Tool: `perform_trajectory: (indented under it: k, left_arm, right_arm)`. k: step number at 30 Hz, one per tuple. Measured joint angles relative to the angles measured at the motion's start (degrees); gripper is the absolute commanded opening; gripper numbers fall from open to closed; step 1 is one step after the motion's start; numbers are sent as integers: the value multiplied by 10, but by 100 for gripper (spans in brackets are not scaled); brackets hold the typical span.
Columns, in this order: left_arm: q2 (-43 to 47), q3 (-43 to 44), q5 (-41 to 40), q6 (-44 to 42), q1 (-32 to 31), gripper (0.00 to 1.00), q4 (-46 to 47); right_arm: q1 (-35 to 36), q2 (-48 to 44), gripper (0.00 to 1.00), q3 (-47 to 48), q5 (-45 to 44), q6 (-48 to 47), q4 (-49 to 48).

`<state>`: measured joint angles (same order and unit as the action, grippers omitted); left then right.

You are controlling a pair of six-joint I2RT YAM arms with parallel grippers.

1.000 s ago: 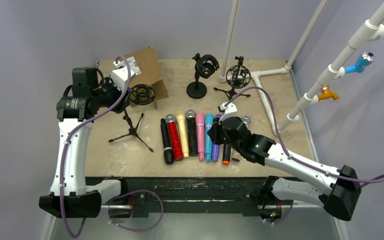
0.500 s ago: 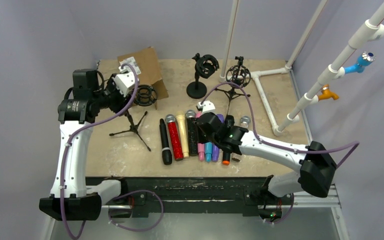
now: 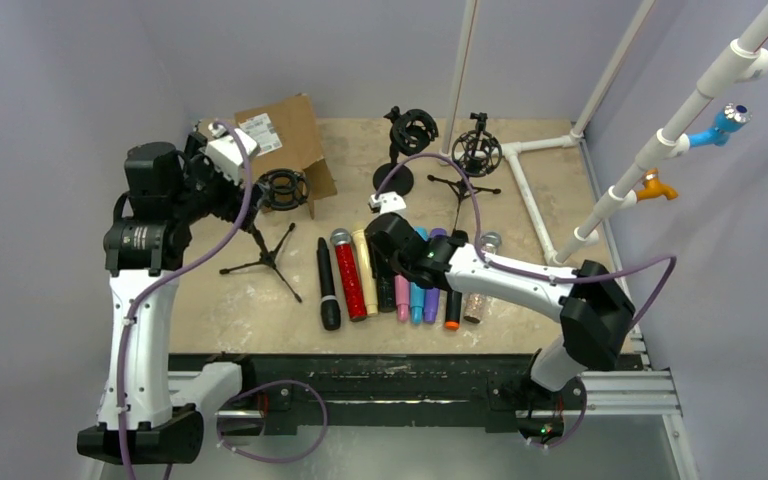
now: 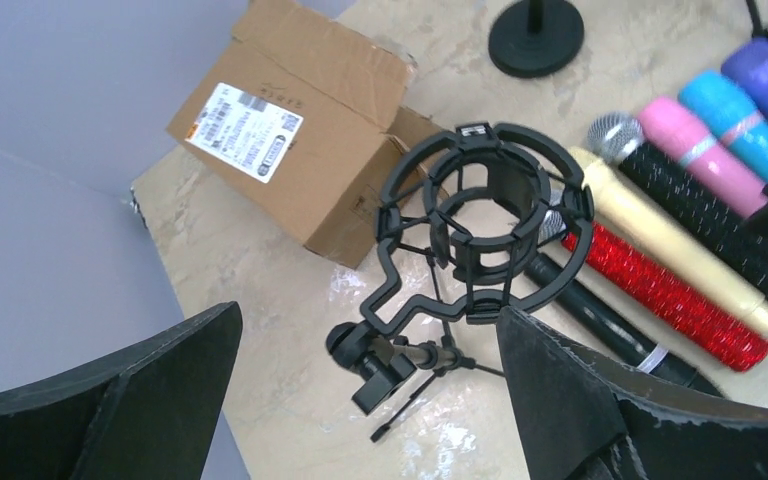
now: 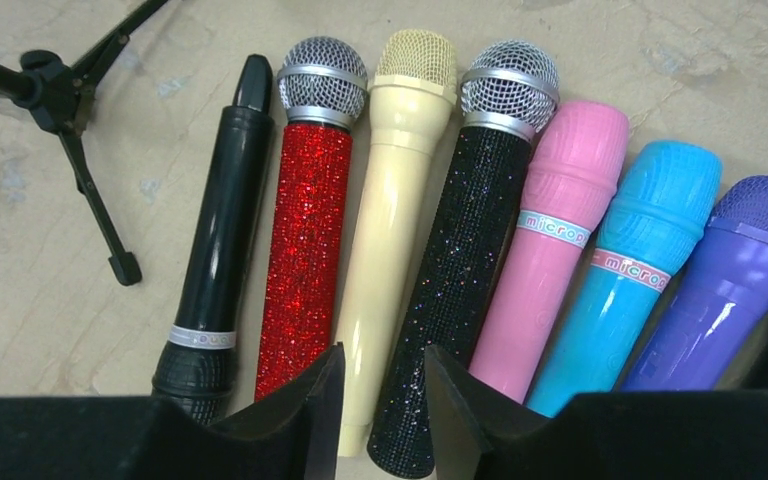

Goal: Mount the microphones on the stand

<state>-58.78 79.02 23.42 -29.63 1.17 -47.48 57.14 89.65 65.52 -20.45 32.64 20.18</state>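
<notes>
Several microphones lie side by side on the table: black [image 5: 220,230], glittery red [image 5: 305,240], cream [image 5: 395,200], glittery black [image 5: 470,230], pink [image 5: 550,250], blue [image 5: 635,260] and purple [image 5: 730,290]. My right gripper [image 5: 382,370] hovers open just above the lower ends of the cream and glittery black ones, holding nothing; from above it [image 3: 395,245] covers part of the row. The tripod stand [image 3: 265,255] carries a round black shock mount [image 4: 480,230]. My left gripper [image 4: 368,330] stands wide open and empty, a short way back from that mount.
A brown cardboard box [image 3: 285,135] sits behind the tripod stand. A round-base stand [image 3: 397,150] and a second tripod stand [image 3: 475,155] are at the back. A white pipe frame [image 3: 530,190] runs along the right. A silver microphone [image 3: 480,300] ends the row.
My left gripper has opened wide and drawn back to the left of the shock mount. My right arm has swung left over the row of microphones, its jaws spreading.
</notes>
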Motion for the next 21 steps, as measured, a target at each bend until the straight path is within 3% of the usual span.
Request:
perform_trajectory:
  k: [10,21]
  left_arm:
    - [49,137,5,158,14,100,-68]
    - [92,81,78,202,14,100,-162]
  right_arm:
    - [-7,116,51,90,-7,-14,31]
    - [-59,157,51,110,-7,-38,42]
